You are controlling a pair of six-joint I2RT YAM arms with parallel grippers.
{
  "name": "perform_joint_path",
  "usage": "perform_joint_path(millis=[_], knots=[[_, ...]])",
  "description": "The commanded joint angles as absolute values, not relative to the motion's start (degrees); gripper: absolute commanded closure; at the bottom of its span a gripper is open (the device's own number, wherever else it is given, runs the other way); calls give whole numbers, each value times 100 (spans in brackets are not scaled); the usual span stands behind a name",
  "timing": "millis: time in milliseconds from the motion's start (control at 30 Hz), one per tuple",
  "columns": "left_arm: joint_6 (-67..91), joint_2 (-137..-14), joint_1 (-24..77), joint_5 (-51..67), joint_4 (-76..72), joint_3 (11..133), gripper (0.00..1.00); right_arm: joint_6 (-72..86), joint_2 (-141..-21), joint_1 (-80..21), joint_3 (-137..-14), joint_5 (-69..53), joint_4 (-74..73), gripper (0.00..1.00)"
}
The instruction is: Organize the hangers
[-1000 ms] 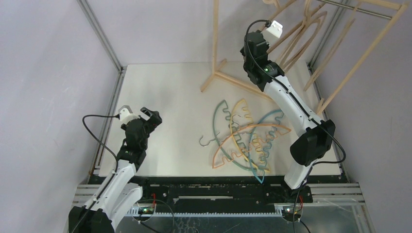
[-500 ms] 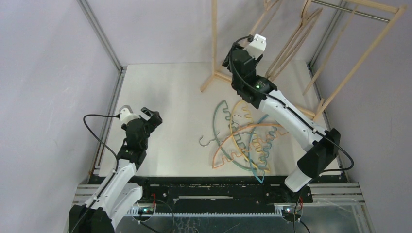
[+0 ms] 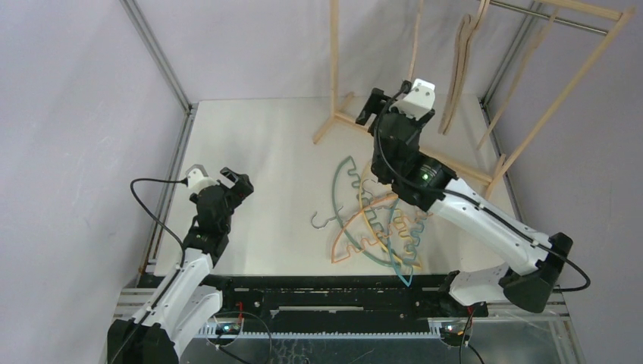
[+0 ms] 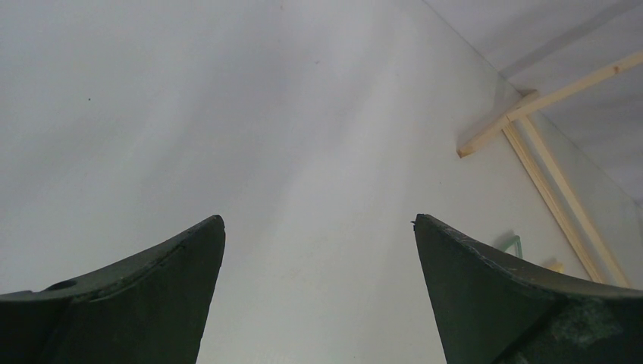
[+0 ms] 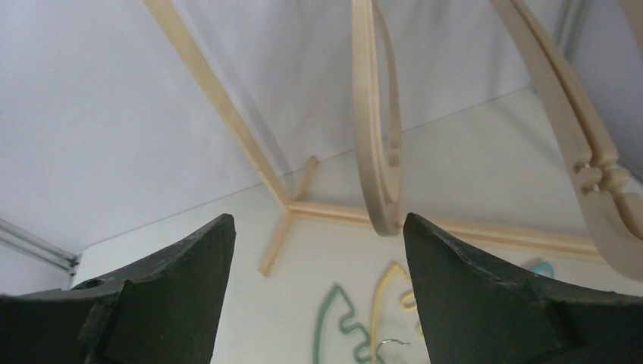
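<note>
At least three beige wooden hangers [image 3: 459,72] [image 3: 415,38] hang from the rack's metal rod [image 3: 546,14] at the back right. In the right wrist view they dangle edge-on, one [image 5: 375,114] just beyond the fingertips and others [image 5: 580,136] to the right. My right gripper [image 3: 388,108] [image 5: 318,220] is open and empty, apart from them, above the rack's foot. Teal [image 3: 343,189], yellow [image 3: 373,168], orange [image 3: 362,227] and blue [image 3: 402,231] wavy hangers lie tangled on the table under the right arm. My left gripper [image 3: 235,182] [image 4: 318,220] hovers open over bare table at the left.
The pale wooden rack has an upright post [image 3: 334,61] and floor bars [image 3: 379,130] at the back of the white table [image 3: 258,136]. Slanted side legs [image 3: 561,91] stand at the right. Metal frame rails [image 3: 155,53] edge the table.
My right gripper has opened and let go of a beige hanger, which now hangs from the rod. The right arm has drawn back and down toward the pile. The left arm has not moved.
</note>
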State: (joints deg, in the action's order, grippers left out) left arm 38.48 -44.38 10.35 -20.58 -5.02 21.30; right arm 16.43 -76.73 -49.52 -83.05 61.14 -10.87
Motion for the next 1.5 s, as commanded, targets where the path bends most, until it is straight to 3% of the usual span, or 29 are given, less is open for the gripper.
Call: perform_joint_path(millis=[0, 133, 433, 533, 600, 667, 800, 1133, 1467], knots=[[3716, -4483, 1003, -2022, -715, 2032, 0, 688, -7025, -5270, -7903, 6741, -106, 13], [3719, -4532, 1009, -2004, -746, 2021, 0, 615, -6426, -5371, -7611, 6404, -41, 2], [3756, -4718, 1003, -1892, -903, 2004, 0, 939, -5310, -5413, -7322, 6096, -565, 4], [3770, -4799, 1005, -1831, -959, 2013, 0, 857, -5019, -5381, -7249, 6558, -551, 24], [3776, -4839, 1011, -1818, -980, 2018, 0, 645, -4878, -5303, -7169, 6646, -389, 52], [3766, -4846, 1003, -1802, -993, 2026, 0, 463, -4801, -5176, -7147, 6703, -321, 73], [3733, -4794, 1004, -1835, -968, 2028, 0, 278, -4621, -4694, -7152, 6555, -201, 100], [3741, -4770, 1008, -1787, -984, 2056, 0, 363, -4795, -2837, -7642, 5787, -584, 100], [3739, -4588, 1007, -1764, -915, 2038, 0, 1058, -6054, -1017, -8322, 4469, -1290, 100]])
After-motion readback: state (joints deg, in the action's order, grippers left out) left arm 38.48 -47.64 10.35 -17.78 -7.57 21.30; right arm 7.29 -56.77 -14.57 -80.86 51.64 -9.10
